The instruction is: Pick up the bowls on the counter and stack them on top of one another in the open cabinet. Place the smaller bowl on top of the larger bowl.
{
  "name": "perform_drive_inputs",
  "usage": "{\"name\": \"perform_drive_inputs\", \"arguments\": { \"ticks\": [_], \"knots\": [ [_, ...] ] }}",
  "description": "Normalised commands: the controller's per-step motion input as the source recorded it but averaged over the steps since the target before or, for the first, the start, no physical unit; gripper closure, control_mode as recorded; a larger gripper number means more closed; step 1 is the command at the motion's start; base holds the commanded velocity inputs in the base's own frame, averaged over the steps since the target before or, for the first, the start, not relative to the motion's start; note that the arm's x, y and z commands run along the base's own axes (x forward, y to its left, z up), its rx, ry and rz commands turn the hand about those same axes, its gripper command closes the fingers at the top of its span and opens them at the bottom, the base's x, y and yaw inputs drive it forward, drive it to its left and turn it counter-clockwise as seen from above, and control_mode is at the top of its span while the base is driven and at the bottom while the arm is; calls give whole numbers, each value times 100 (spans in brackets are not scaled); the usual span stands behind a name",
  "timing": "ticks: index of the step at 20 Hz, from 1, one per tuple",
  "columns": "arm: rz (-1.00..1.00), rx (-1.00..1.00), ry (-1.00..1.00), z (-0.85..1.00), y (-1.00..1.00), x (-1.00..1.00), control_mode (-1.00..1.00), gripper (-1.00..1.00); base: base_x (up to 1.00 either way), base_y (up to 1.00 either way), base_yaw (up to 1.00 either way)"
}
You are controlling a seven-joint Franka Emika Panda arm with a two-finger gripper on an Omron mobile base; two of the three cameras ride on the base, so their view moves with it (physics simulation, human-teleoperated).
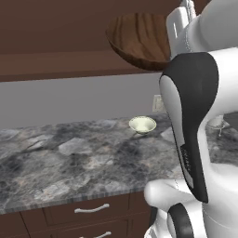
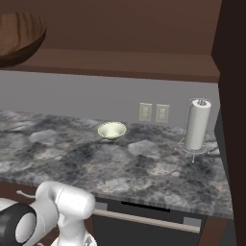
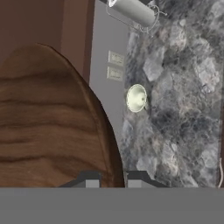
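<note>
The larger bowl [image 1: 139, 39], wide, dark brown and wood-grained, hangs tilted in the air just in front of the open cabinet's shelf board [image 1: 56, 65]. It shows at the top left of the right base view [image 2: 17, 36] and across the left of the hand view [image 3: 52, 122]. My gripper [image 3: 113, 179] is shut on its rim, one fingertip on either side. The smaller bowl [image 1: 142, 124], pale cream-green, stands upright on the counter [image 1: 69, 158] near the back wall, well below the held bowl [image 2: 112, 130] [image 3: 136, 98].
A paper towel holder [image 2: 196, 126] stands at the counter's back right. Two wall outlets [image 2: 153, 112] sit behind the small bowl. Drawers with silver handles [image 1: 88, 211] run under the slab. A dark cabinet side panel [image 2: 233, 72] rises at the right.
</note>
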Motion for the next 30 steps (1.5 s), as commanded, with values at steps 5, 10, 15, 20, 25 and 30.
{"name": "perform_drive_inputs", "arguments": {
  "ticks": [5, 10, 15, 20, 25, 30],
  "knots": [
    [0, 0, -6, -19, 9, 36, -100, 100, 0, 0, 0],
    [-2, -1, -1, -1, 14, 39, -100, 100, 0, 0, 0],
    [-6, -3, 7, -2, 26, 42, -100, 100, 0, 0, 0],
    [-5, -1, 8, -2, 19, 43, -100, 100, 0, 0, 0],
    [-5, -1, 7, -2, 15, 40, -100, 100, 0, 0, 0],
    [-5, 0, 1, -9, 16, 38, -100, 100, 0, 0, 0]
  ]
}}
